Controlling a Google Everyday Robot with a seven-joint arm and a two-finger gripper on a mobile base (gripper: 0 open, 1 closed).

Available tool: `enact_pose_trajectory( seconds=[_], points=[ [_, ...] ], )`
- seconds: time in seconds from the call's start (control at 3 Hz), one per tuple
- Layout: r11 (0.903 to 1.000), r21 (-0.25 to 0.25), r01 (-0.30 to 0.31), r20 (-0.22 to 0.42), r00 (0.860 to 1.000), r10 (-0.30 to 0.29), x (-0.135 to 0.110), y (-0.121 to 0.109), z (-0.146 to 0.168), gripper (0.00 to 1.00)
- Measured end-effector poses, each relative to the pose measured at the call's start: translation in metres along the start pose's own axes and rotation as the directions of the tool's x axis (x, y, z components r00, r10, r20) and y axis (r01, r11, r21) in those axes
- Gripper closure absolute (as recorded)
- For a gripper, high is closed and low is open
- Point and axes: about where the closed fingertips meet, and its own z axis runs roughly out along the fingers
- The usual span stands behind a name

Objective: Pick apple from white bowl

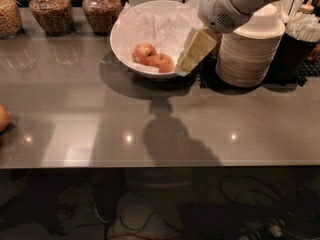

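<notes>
Camera view: the end effector points down and to the left from the white arm housing, which has a small slotted vent on its face. Its cream-coloured tip lies over the right rim of the white bowl. It is released, and nothing is seen grasped. The apple, orange-red, lies on the crinkled white paper lining the bowl, at the front of the bowl floor and just beside the end effector tip. It touches a paler pinkish apple on its left. The bowl stands on the grey glossy tabletop, toward the back. To its right is a stack of beige disposable bowls, and beyond that a dark cup holding white sticks. Three glass jars with brown contents stand at the back left. A round orange-toned object is cut off by the left edge. The arm's shadow falls on the tabletop in front of the bowl.
</notes>
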Motion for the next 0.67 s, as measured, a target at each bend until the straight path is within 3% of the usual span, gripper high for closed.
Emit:
enact_pose_trajectory(
  seconds=[0.33,0.67],
  points=[
    [1.0,0.0,0.0,0.0,1.0,0.0,0.0,0.0,0.0,0.0],
    [0.9993,0.034,0.013,-0.008,1.0,-0.012,0.0014,-0.0053,0.0063,0.0]
  ],
)
